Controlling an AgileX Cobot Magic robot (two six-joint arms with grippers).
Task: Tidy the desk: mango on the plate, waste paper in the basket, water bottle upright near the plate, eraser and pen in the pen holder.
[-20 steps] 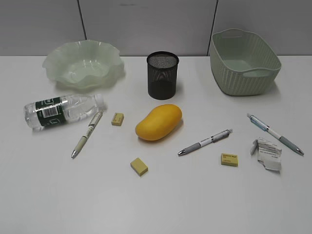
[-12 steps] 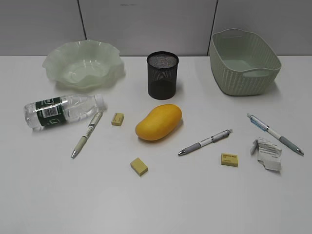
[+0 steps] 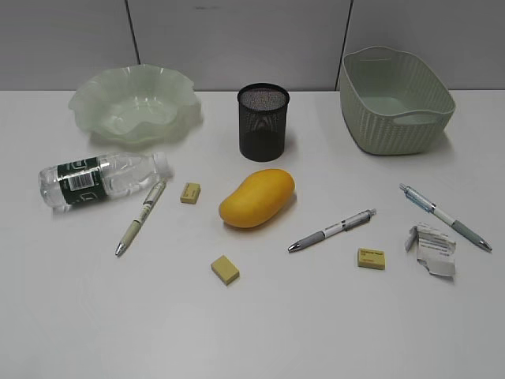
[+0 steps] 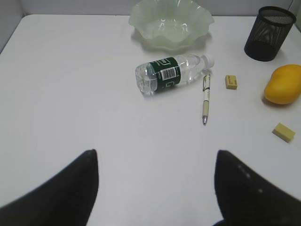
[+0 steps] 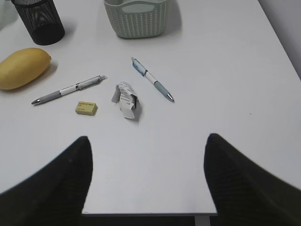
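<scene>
Both the left gripper (image 4: 155, 188) and right gripper (image 5: 146, 181) are spread wide and empty; risk: the smooth yellow-orange oval mango (image 3: 256, 198) and the toppled clear plastic water bottle (image 3: 103, 180) may roll if nudged

A grey panelled wall (image 3: 237, 39) with dark vertical seams stands behind the white tabletop.

Black wire-mesh pen holder (image 3: 263, 121), crumpled waste paper (image 3: 432, 249)

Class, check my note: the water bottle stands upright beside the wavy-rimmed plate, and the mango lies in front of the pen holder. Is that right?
Not quite. The water bottle lies on its side in front of the plate, as the exterior view shows. The mango does lie before the pen holder.
</scene>
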